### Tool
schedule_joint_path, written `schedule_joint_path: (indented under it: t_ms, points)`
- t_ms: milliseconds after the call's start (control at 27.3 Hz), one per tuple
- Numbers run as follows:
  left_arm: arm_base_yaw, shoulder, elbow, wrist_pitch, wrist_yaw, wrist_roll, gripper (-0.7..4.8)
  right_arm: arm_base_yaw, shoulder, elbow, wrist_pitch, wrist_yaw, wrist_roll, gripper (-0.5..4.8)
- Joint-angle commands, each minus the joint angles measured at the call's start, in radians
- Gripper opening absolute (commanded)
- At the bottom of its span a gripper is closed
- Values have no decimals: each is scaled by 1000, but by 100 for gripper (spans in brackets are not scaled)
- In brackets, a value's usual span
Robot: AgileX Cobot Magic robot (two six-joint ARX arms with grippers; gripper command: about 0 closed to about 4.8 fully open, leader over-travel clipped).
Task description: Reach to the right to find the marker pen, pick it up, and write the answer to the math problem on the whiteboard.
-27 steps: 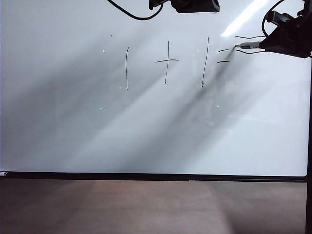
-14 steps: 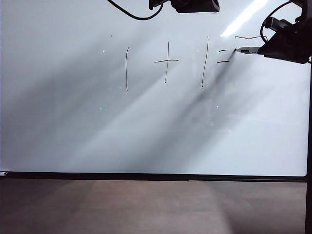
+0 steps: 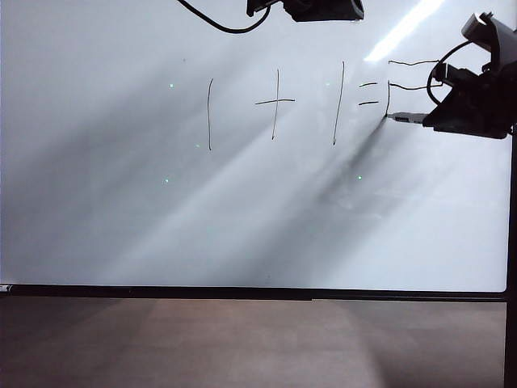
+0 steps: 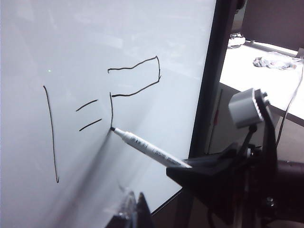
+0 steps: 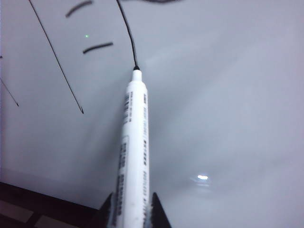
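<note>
You are drawing the answer (image 4: pixel 134 78) beside the equals sign on the whiteboard (image 3: pixel 242 218): right end effector (image 5: pixel 129 209) pinching the marker pen (image 5: pixel 133 142), tip touching. Keep pressure even for the closing stroke. Left end effector (image 4: pixel 133 211) is waiting nearby, empty.

Right gripper (image 5: pixel 129 209) fingers (image 5: pixel 107 211) clamped; left gripper empty.

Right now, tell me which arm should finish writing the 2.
Right. Its hand grips the marker pen, tip on the whiteboard at the unfinished answer. The left hand holds nothing.
</note>
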Motion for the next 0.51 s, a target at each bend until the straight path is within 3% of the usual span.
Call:
schedule_joint_path:
  t_ms: [37, 257, 514]
  points:
    - [-1, -3, 1, 8, 0, 4, -4, -3, 0, 4, 17, 43, 2, -5]
    - [-1, -3, 1, 8, 0, 4, -4, -35, -13, -6, 3, 48, 3, -5]
    - [-1, -3, 1, 8, 0, 4, -4, -192, -85, -52, 5, 23, 11, -5]
